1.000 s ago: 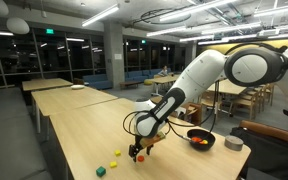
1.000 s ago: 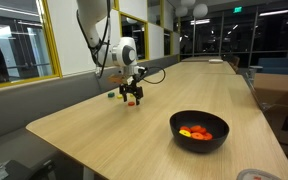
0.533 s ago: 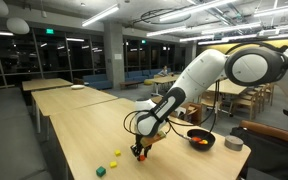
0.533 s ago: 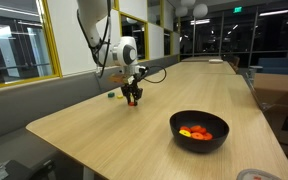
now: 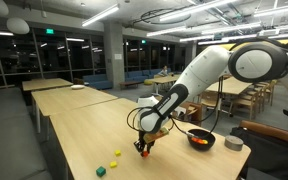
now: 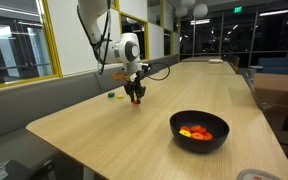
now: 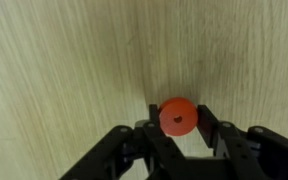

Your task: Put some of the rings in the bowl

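Note:
A red ring (image 7: 177, 117) with a small centre hole sits between my gripper's two black fingers (image 7: 209, 122), which press on its sides just above the wooden table. My gripper (image 5: 144, 149) (image 6: 136, 97) is shut on this ring, low over the table. The black bowl (image 5: 210, 142) (image 6: 199, 146) stands apart from it on the same table and holds several orange and red rings (image 6: 195, 131). In the wrist view my gripper (image 7: 178, 128) comes in from the bottom.
Two small yellow pieces (image 5: 116, 158) and a green one (image 5: 100, 171) lie on the table beside the gripper; the green piece (image 6: 111, 96) shows in both exterior views. A grey round container (image 5: 234, 143) stands beyond the bowl. Table edges run close by.
The jaws have closed on the red ring. The gripper has shifted slightly towards the bowl side.

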